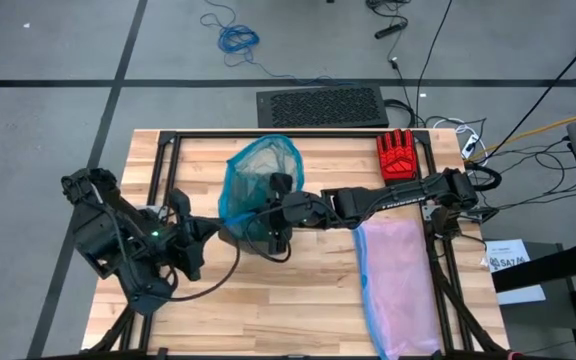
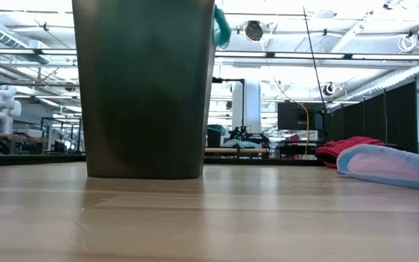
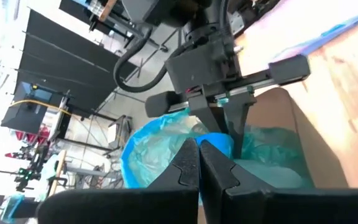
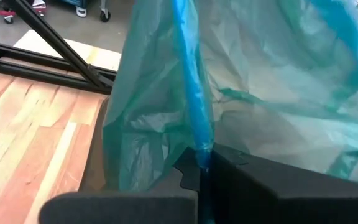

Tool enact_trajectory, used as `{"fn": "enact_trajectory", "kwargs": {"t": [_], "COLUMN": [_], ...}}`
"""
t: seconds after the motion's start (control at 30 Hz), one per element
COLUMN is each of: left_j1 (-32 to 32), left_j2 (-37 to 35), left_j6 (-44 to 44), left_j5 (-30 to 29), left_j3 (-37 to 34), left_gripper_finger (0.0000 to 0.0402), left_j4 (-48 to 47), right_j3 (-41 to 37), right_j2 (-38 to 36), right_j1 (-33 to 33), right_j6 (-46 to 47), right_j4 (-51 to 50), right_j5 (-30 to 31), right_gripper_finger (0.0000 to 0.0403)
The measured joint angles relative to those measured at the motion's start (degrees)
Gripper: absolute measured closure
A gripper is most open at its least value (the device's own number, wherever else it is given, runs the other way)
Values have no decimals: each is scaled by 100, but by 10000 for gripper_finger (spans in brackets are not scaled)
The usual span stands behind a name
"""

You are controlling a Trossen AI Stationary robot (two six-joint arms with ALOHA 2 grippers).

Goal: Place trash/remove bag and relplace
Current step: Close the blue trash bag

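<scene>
A dark bin (image 2: 144,87) stands upright in the middle of the table, lined with the thin teal bag (image 1: 261,175). The bag's rim is drawn up out of the bin's mouth. My left gripper (image 1: 218,232) is at the bin's left side, shut at the bag's blue rim (image 3: 219,142). My right gripper (image 1: 260,213) reaches in from the right over the bin's mouth, shut on the bag; it also shows in the left wrist view (image 3: 229,118). A corner of the bag (image 2: 222,25) hangs over the bin's edge. The trash is out of view. My left gripper has its two fingers closed on a fold of the bag's blue rim (image 3: 211,144) on the bin's left side, coming slantwise from the table's left. The fingertips themselves hide the exact spot. The plastic rises above the bin's mouth there. My right gripper pinches the bag's blue edge band (image 4: 199,149) between its two fingers, coming from the table's right and tipped a little downward. The band runs straight up from the fingers, and the teal film (image 4: 154,112) spreads out from it, gathered in folds.
A red glove (image 1: 398,155) lies at the far right of the table. A pale pink bag with a blue edge (image 1: 398,280) is spread along the right side, also low in view (image 2: 391,164). The near left of the wooden table (image 1: 268,310) is bare wood.
</scene>
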Motion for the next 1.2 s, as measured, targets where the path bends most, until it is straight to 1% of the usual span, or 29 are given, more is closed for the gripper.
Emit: {"fn": "enact_trajectory", "kwargs": {"t": [0.17,0.3,0.43,0.53,0.67,0.8,0.93,1.03,1.1,1.2], "left_j1": [-56,-61,-55,-56,-55,-54,-54,-50,-54,-75], "left_j2": [0,0,0,0,0,-1,-2,50,114,209], "left_j6": [-54,-171,-203,-206,-213,-361,-361,-361,-358,-356], "left_j5": [52,149,170,297,297,259,294,364,409,502], "left_j3": [12,17,17,16,-41,-58,-62,-62,-62,-67], "left_gripper_finger": [401,401,401,401,401,401,401,402,401,402], "left_j4": [4,13,11,9,9,7,7,9,29,85], "right_j3": [-9,-11,-11,-11,-11,-11,-11,-11,-11,-11], "right_j2": [-50,-289,-489,-562,-584,-588,-560,-560,-560,-553], "right_j1": [51,162,316,435,612,886,1050,954,808,492], "right_j6": [-270,-512,-716,-898,-943,-1144,-1931,-2361,-2574,-2736], "right_j4": [77,160,159,189,165,166,328,345,348,420], "right_j5": [26,83,70,59,50,54,308,289,52,-718], "right_gripper_finger": [399,374,323,274,209,163,153,155,155,153]}}
